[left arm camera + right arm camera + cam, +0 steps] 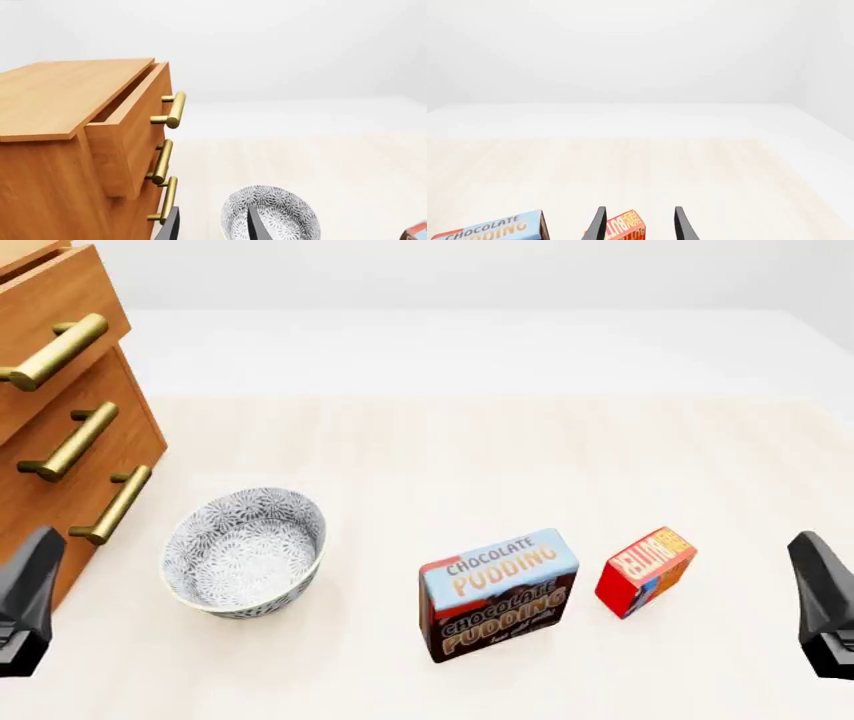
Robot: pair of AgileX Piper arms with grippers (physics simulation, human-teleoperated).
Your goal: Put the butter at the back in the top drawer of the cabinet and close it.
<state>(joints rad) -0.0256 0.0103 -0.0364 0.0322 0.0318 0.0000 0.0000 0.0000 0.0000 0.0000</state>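
The right claw [637,225] is open and holds nothing, its two dark fingers spread apart and pointing forward low over the pale counter [441,450]. The butter [646,571], a small red and orange box, stands just ahead of this claw, roughly between the lines of its fingers. A larger chocolate pudding box [499,594] sits close beside the butter, on the side toward the left arm. To do the pickup well, the right claw should probably move straight forward and down, straddle the butter's narrow sides, and stay clear of the pudding box.

The left claw [210,225] also looks open and empty, though only its fingertips show. A patterned bowl [244,552] lies just ahead of it. Beside it stands the cabinet [47,165], whose top drawer [130,130] is already pulled partly open.
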